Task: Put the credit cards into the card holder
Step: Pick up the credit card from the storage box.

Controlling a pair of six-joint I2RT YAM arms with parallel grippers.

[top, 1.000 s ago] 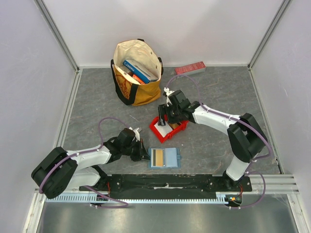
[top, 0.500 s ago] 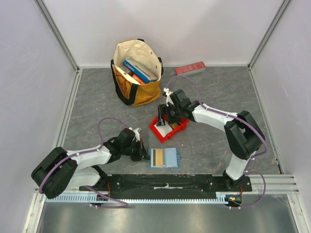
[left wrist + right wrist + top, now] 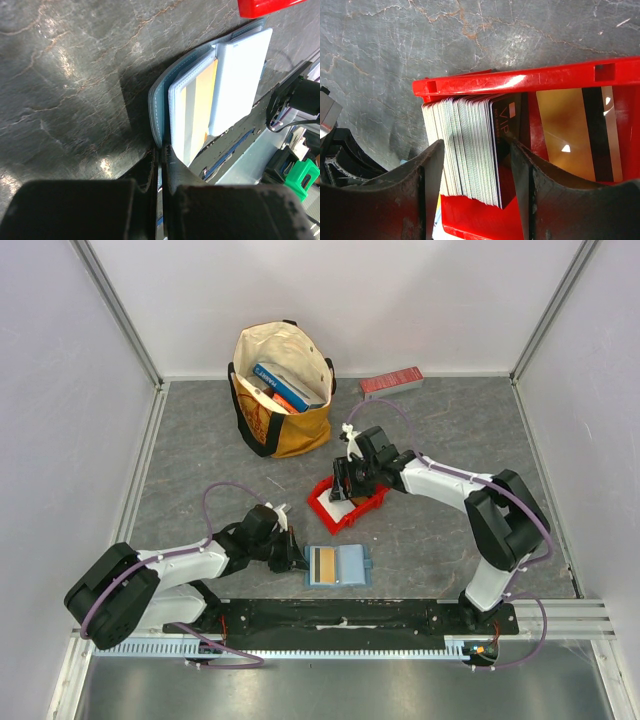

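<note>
Since a second ago the right pincer [image 3: 470, 165] has stayed in the red plastic bin [image 3: 346, 502] mid-bench, jaws narrowing astride the stacked credit cards [image 3: 465, 150], grip unconfirmed, while the left pincer [image 3: 161, 165], shut, pins the open teal card holder [image 3: 338, 566] near the bench's front edge.

Glossy red plastic bin [image 3: 530, 80], marbled matt tabletop [image 3: 440, 430]

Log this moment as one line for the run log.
left gripper: shut at card holder edge | right gripper: straddling card stack in red bin | holder open, one card inside
</note>
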